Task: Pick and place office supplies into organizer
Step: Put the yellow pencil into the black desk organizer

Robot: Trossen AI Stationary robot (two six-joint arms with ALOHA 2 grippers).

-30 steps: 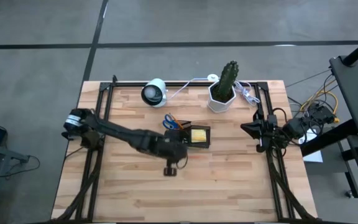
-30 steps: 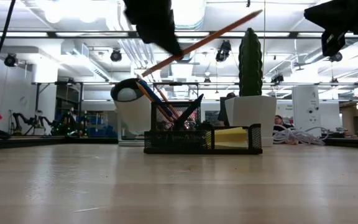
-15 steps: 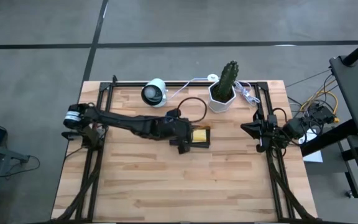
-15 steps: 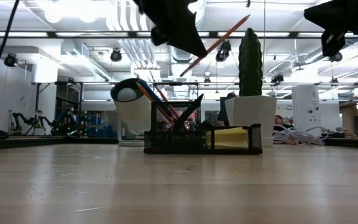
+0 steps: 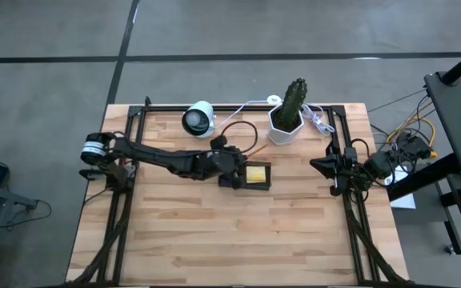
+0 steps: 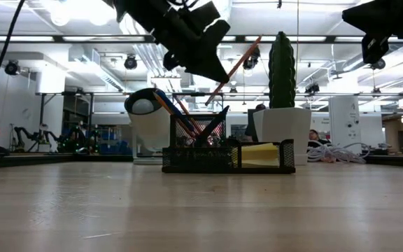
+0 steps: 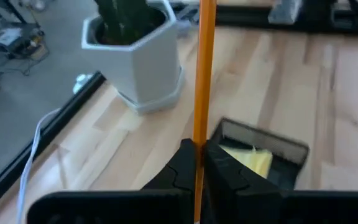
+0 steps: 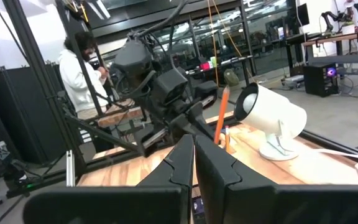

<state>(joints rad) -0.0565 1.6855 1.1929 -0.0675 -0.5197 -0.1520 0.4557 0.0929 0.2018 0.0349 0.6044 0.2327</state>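
My left gripper (image 6: 214, 72) is shut on an orange pencil (image 6: 240, 59) and hangs above the black organizer (image 6: 226, 155); it also shows in the high view (image 5: 230, 170) and in its wrist view (image 7: 199, 163). The pencil's lower end (image 6: 208, 102) is over the organizer's left compartment, where several pens and pencils (image 6: 180, 115) stand tilted. A yellow sticky-note pad (image 6: 259, 152) lies in the right compartment (image 5: 256, 174). My right gripper (image 5: 320, 166) is shut and empty at the table's right edge. My left gripper pinches the pencil's shaft (image 7: 198, 140) between its two fingers, on the pencil's lower half. The fingers (image 6: 219, 70) slant down from the upper left and lie across the pencil. The pencil is lifted clear and tilted, with its upper end (image 6: 258, 40) toward the cactus.
A white hexagonal pot with a cactus (image 5: 286, 120) stands just behind the organizer to the right. A white lamp-like device (image 5: 198, 118) stands at the back left. White cables (image 5: 318, 120) lie at the back right. A person (image 8: 82, 68) stands beyond the table.
My left gripper has carried the pencil from the table's middle toward the far edge, to above the organizer. The pencil has tipped from a shallow slant to a steeper one, and its lower end has come down toward the left compartment.
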